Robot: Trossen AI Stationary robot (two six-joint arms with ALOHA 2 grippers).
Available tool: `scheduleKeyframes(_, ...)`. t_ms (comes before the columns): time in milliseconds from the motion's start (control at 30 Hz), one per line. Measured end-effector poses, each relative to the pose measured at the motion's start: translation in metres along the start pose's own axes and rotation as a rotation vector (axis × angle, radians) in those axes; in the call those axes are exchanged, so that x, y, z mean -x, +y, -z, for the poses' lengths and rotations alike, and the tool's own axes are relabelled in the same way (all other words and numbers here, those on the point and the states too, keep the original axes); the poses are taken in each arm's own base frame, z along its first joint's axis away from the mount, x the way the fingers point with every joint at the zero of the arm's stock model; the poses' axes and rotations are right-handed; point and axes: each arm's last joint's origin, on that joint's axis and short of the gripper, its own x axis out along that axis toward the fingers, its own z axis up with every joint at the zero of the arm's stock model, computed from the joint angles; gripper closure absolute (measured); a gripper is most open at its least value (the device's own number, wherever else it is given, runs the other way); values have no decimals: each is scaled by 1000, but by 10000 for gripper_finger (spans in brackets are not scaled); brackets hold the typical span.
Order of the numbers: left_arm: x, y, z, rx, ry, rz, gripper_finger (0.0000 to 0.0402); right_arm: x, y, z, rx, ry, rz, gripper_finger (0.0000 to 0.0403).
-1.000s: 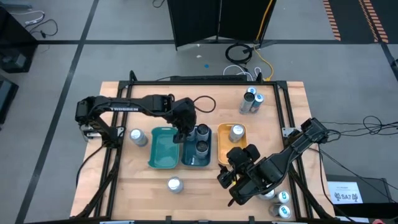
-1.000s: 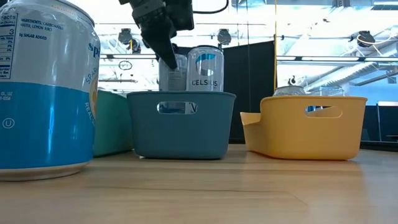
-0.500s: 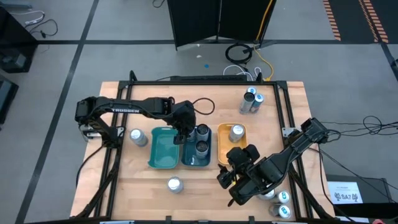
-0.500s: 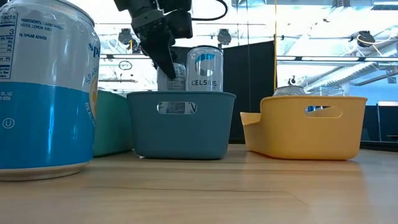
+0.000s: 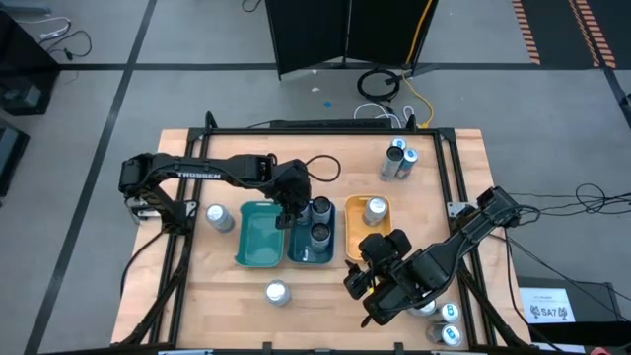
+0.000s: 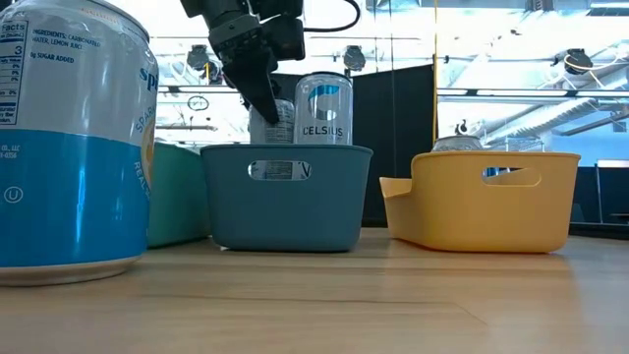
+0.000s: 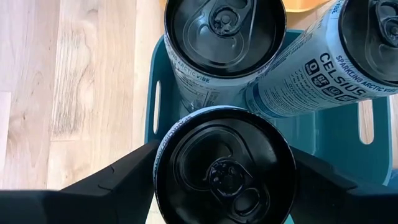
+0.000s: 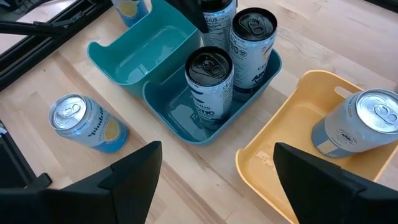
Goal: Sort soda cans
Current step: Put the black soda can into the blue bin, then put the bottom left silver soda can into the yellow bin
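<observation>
- Overhead, the left gripper (image 5: 287,209) hung over the dark blue tray (image 5: 299,254) at centre table; its fingers (image 7: 118,177) flanked a black-topped can (image 7: 224,165) standing in that tray, whether clamping it I cannot tell
- two more black-topped cans (image 8: 209,87) stood beside it
- the right gripper (image 5: 376,258) waited at five o'clock, fingers spread, empty
- one silver can (image 5: 375,210) sat in the orange tray (image 5: 353,237); the teal tray (image 5: 256,237) lay at nine o'clock of the blue
</observation>
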Motion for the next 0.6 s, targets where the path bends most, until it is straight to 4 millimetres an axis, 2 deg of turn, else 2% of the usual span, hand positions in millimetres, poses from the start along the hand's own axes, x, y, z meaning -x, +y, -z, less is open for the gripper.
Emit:
scheduleKeyframes(233,0,1,0,-1,-3,-15,67,0,0,0,0,0,0,101)
scheduleKeyframes(500,1,1,0,-6,2,-35,64,0,0,0,11,0,3,101)
scheduleKeyframes(600,7,2,-3,-4,19,-89,63,0,0,0,22,0,3,101)
